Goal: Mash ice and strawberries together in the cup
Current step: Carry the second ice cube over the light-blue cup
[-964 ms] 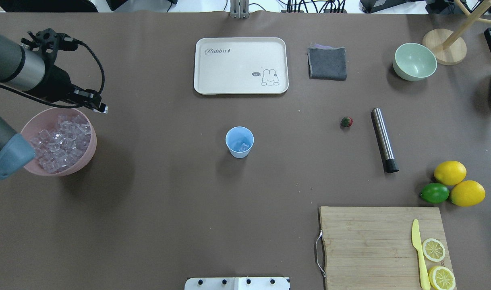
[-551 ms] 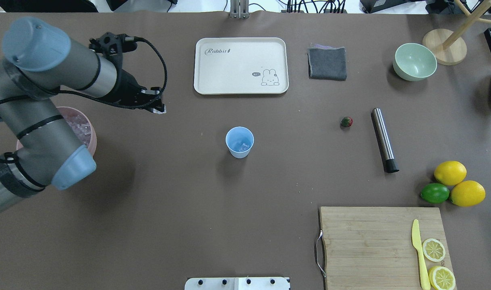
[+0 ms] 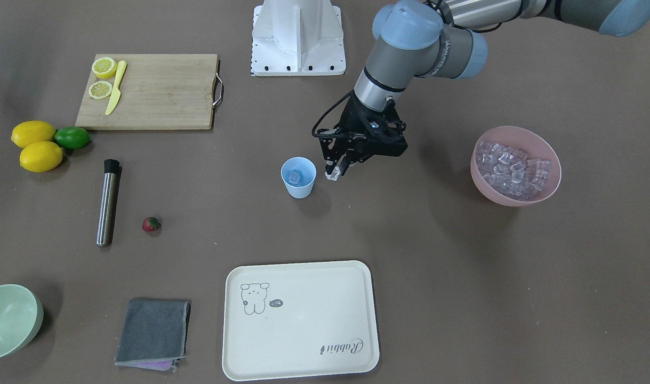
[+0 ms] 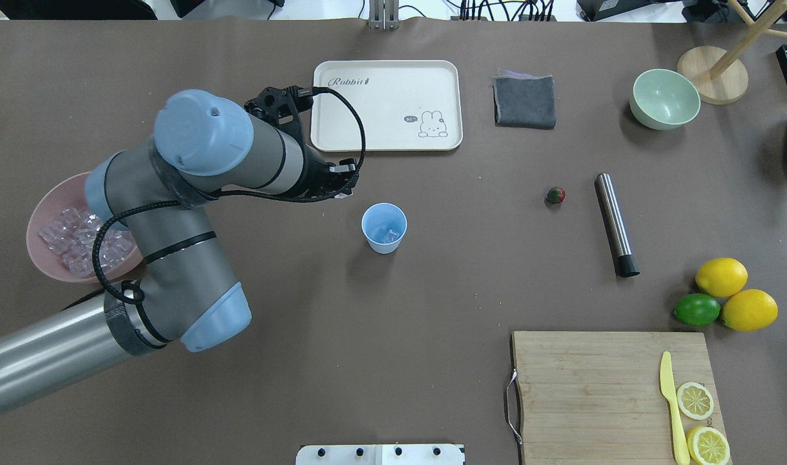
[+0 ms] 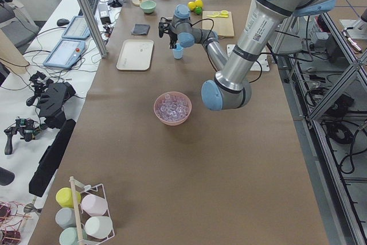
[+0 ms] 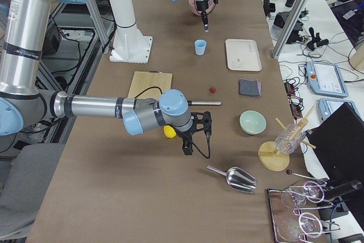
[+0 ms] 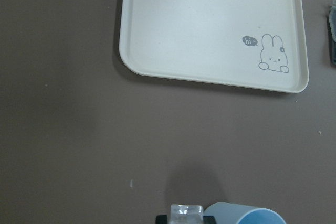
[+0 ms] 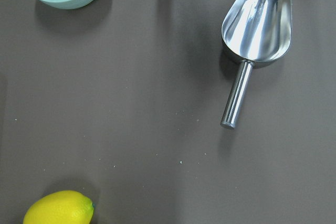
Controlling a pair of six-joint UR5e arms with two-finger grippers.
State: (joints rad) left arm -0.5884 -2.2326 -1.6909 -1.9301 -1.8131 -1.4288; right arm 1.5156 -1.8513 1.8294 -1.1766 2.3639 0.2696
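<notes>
The light blue cup [image 4: 384, 227] stands mid-table and holds an ice cube [image 3: 294, 175]. My left gripper [image 3: 332, 172] hangs just beside the cup, on its pink-bowl side, shut on one clear ice cube [image 7: 186, 212]. The cup's rim [image 7: 252, 217] shows right next to that cube in the left wrist view. The strawberry [image 4: 555, 195] lies on the table to the right of the cup, untouched. My right gripper [image 6: 186, 151] shows in the exterior right view, well above the table far from the cup. It is wide open.
A pink bowl [image 4: 51, 197] full of ice sits at the left. A steel muddler [image 4: 616, 223] lies by the strawberry. The white tray [image 4: 387, 103], grey cloth [image 4: 524, 101], green bowl [image 4: 664, 98], lemons and lime [image 4: 722, 297], cutting board [image 4: 600, 394] and metal scoop [image 8: 254, 30] lie around.
My left arm has swung from over the pink bowl rightward across the table to just beside the cup, carrying the ice cube.
</notes>
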